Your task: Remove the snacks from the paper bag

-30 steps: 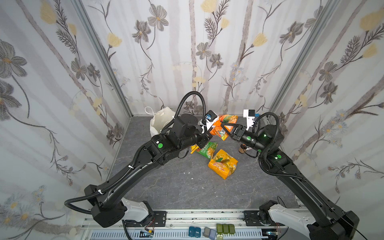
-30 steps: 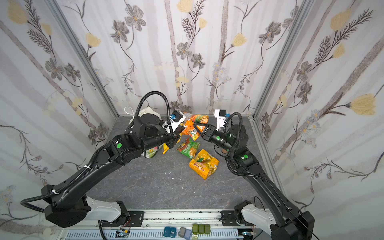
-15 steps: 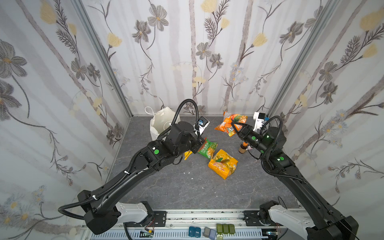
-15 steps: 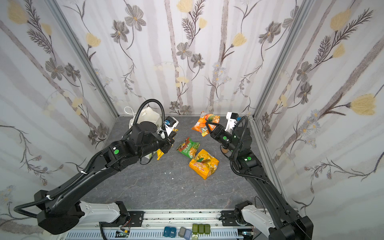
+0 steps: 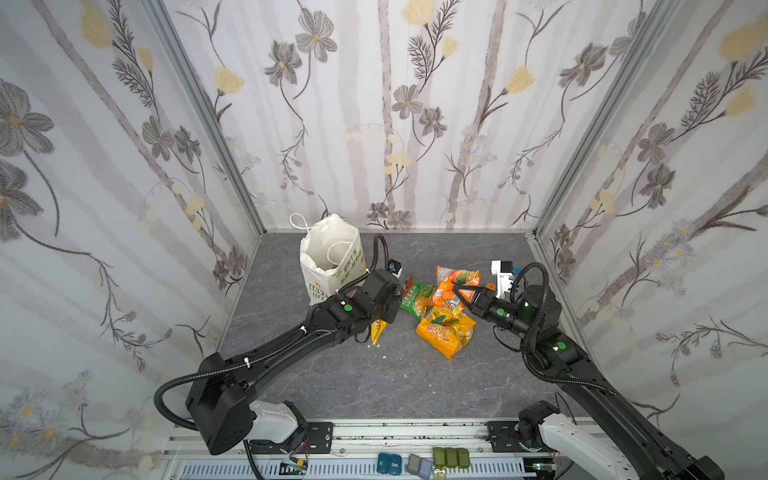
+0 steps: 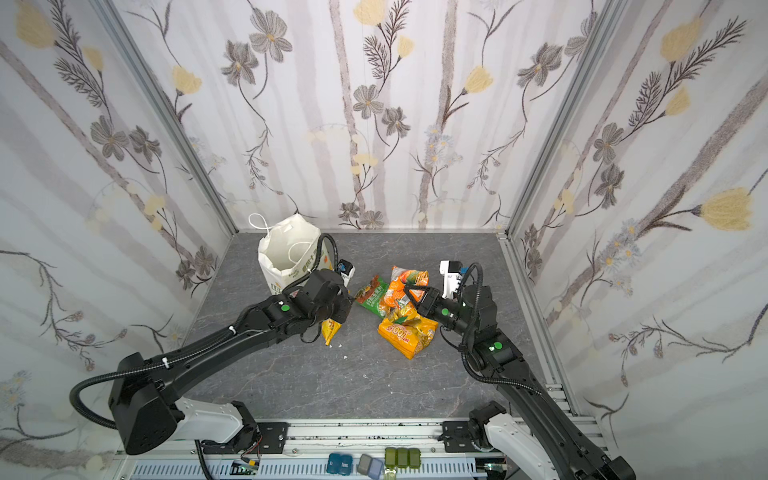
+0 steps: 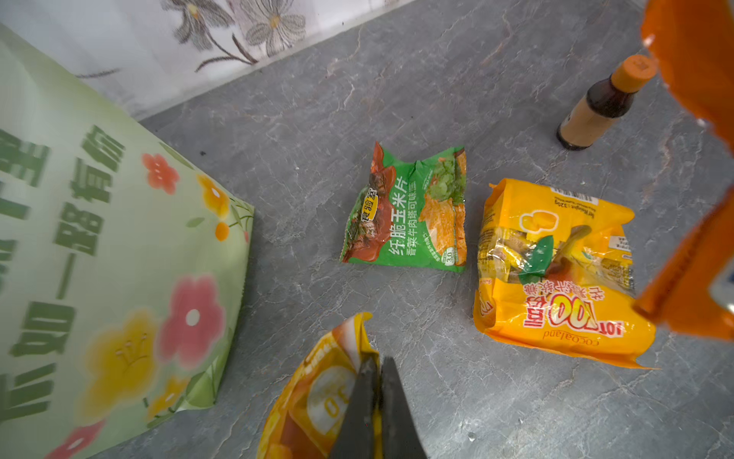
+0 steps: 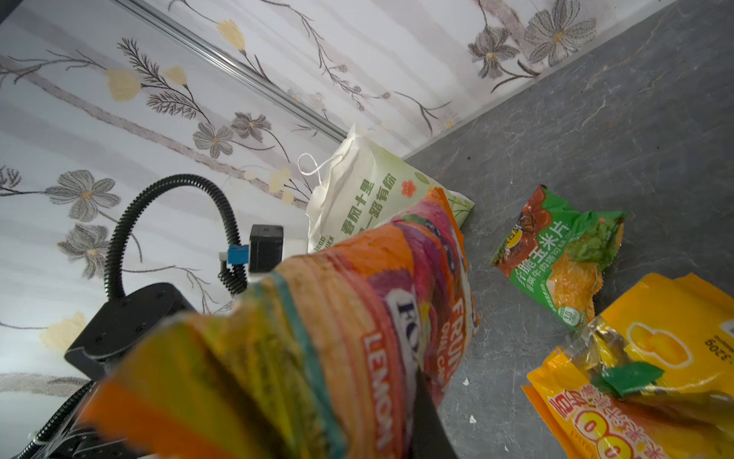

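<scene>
On the grey table (image 5: 332, 374), the paper bag (image 5: 328, 266) stood back-left. The left gripper (image 7: 377, 369) was clamped on a yellow-orange packet (image 7: 317, 397) hanging down just in front of it. The right gripper (image 5: 457, 291) pinched an orange packet (image 5: 461, 275), held up beside the green packet (image 5: 411, 297).

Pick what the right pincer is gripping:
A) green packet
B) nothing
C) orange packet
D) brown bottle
C: the right pincer is clamped on the orange packet, which fills its wrist view, while the green packet lies loose on the table and the brown bottle stands untouched.
</scene>
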You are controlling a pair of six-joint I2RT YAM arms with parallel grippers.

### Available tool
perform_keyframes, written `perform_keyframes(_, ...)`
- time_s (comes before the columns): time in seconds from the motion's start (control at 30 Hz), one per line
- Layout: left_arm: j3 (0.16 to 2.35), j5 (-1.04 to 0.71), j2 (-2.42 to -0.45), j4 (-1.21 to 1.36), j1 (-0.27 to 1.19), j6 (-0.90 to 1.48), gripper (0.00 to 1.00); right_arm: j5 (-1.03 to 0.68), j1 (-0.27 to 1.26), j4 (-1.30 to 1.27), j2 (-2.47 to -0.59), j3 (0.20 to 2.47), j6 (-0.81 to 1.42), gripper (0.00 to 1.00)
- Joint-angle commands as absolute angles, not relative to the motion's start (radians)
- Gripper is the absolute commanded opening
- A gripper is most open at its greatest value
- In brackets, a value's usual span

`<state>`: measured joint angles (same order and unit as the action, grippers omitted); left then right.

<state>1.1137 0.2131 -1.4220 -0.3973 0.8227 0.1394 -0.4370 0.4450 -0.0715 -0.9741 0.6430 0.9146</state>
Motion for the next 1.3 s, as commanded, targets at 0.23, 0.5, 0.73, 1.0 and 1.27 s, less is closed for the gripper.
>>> perform_keyframes(0.23,1.128,0.175,-1.712,-0.189,0.812,0.233,0.0,-0.402,0.553,-0.009,-0.796,0.477,0.924,0.01)
perform_keyframes(0.5,1.129,0.133,-1.809,-0.15,0.813,0.245,0.0,-0.411,0.594,-0.042,-0.694,0.353,0.987,0.01)
perform_keyframes(0.73,1.124,0.111,-1.853,-0.151,0.815,0.271,0.18,-0.388,0.636,-0.051,-0.666,0.314,1.019,0.01)
perform_keyframes(1.0,1.145,0.11,-1.781,-0.202,0.824,0.26,0.35,-0.332,0.713,-0.122,-0.655,0.273,1.083,0.0)
perform_keyframes(1.27,1.157,0.124,-1.57,-0.261,0.843,0.222,0.55,-0.257,0.82,-0.279,-0.732,0.186,1.141,0.01)
